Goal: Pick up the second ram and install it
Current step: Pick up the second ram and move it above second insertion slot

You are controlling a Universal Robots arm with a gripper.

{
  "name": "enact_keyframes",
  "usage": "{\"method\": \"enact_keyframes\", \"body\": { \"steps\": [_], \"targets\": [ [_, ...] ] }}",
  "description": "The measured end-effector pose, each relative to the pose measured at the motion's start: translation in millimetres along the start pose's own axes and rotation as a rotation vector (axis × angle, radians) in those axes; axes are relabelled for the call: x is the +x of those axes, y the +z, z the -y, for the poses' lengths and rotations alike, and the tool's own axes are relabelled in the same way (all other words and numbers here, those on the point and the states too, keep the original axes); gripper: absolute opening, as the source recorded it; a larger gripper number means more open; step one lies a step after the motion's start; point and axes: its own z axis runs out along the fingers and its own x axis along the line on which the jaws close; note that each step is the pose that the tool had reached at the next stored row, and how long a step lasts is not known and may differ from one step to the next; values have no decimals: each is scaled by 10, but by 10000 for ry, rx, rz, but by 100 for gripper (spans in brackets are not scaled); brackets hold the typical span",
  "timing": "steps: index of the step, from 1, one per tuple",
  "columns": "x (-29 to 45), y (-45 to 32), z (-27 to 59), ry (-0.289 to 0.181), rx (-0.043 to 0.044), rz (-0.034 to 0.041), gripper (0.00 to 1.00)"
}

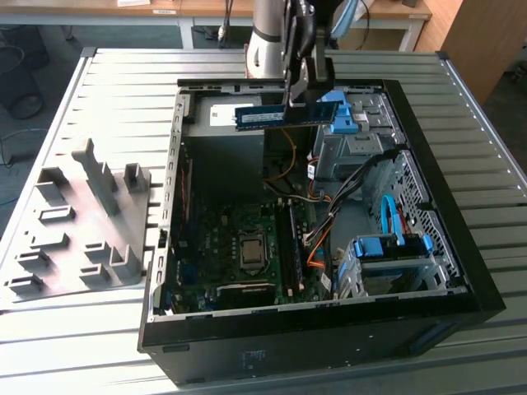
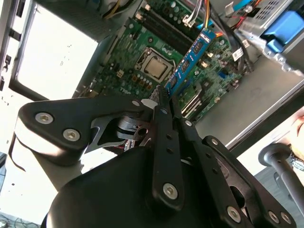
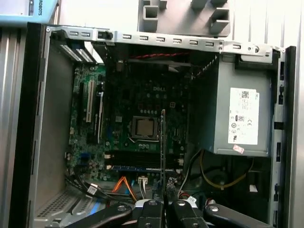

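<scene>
A: Second ram (image 1: 265, 116)?
B: Held level above the open case (image 1: 449, 206), its middle clamped in the closed pincer (image 1: 299, 104).
A: Long axis?
B: Judged crosswise to the black sockets (image 1: 290, 239), well below it.

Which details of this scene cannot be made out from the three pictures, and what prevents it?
1. Second ram: its faces are unseen in the first wrist view, which shows it edge-on.
2. Its gripped middle: in the second wrist view, covered by the jaws of the gripper.
3. Memory sockets: latch positions too small in the exterior view.
4. Grey tray: first wrist view, cut off by the picture edge.
</scene>
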Motion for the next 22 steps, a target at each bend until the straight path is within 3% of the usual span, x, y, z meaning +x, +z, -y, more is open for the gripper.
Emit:
{"method": "enact_keyframes", "body": {
  "steps": [22],
  "targets": [
    [28, 2, 542, 3, -21, 1, 14]
  ]
}}
